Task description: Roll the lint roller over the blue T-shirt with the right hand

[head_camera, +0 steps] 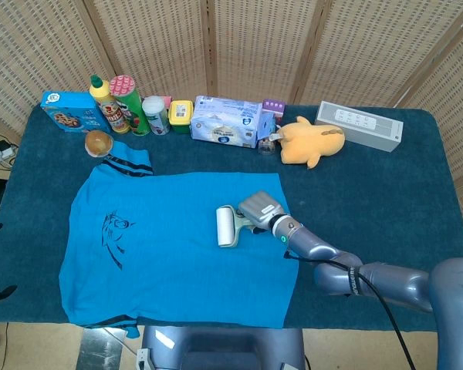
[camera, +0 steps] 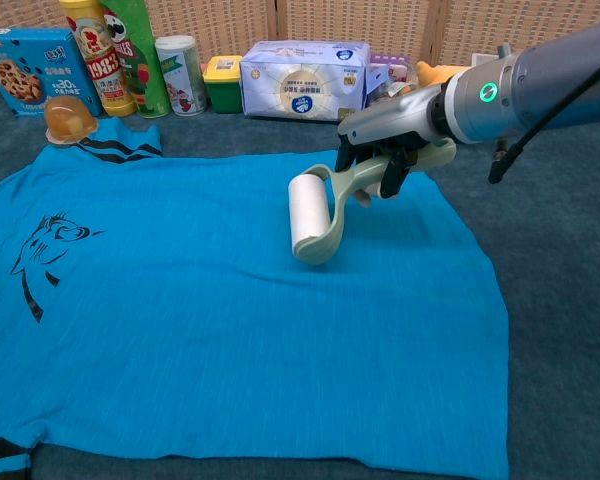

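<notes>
The blue T-shirt (head_camera: 181, 247) (camera: 220, 310) lies flat on the dark blue table, with a small black print near its left side. My right hand (head_camera: 260, 210) (camera: 390, 130) grips the grey-green handle of the lint roller (head_camera: 226, 227) (camera: 308, 213). The white roll sits low over the shirt's right half, near the middle; whether it touches the cloth I cannot tell. My left hand's fingers show at the left edge of the head view.
Along the table's back edge stand a cookie box (head_camera: 68, 110), bottles and cans (head_camera: 123, 102), a tissue pack (head_camera: 227, 122), a yellow plush toy (head_camera: 312, 141) and a white box (head_camera: 359, 124). A round brown object (head_camera: 99, 142) lies by the shirt's sleeve.
</notes>
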{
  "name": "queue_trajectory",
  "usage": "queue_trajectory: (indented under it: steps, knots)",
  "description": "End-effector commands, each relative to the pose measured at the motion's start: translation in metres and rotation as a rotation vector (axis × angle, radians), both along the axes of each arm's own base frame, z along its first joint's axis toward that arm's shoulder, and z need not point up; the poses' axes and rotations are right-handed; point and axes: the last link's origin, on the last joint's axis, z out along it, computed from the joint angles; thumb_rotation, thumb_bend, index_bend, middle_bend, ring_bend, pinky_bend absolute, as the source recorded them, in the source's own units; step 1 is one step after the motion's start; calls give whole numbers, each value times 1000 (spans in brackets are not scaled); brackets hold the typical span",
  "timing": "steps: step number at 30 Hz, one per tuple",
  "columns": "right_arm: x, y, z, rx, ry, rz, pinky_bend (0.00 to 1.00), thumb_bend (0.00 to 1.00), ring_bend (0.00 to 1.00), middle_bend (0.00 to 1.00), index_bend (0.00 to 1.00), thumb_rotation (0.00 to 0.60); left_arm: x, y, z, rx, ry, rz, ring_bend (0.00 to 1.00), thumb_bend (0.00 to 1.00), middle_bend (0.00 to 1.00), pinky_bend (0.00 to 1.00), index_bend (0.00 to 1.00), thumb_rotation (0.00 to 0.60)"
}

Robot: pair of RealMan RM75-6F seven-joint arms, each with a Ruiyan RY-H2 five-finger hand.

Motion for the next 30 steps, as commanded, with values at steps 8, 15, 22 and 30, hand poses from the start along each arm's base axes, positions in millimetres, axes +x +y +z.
queue_trajectory:
  steps: [8, 15, 22, 30]
  knots:
    - [0, -4, -10, 7, 95, -29, 1000, 1000, 870, 725, 589, 600, -1, 2, 1, -1, -2, 6, 0, 89, 0, 0, 0, 600]
    - [13, 2, -14, -6, 109, -11, 1000, 1000, 870, 725, 590, 600, -2, 2, 1, -1, -2, 9, 0, 89, 0, 0, 0, 600]
    - [32, 10, -25, -20, 146, 49, 1000, 1000, 870, 726, 591, 600, -2, 2, 2, -2, -7, 5, 0, 89, 0, 0, 0, 600]
    - [29, 12, -30, 12, 235, 41, 1000, 1000, 870, 728, 599, 600, -3, 3, 1, -15, -9, 3, 0, 89, 0, 0, 0, 600]
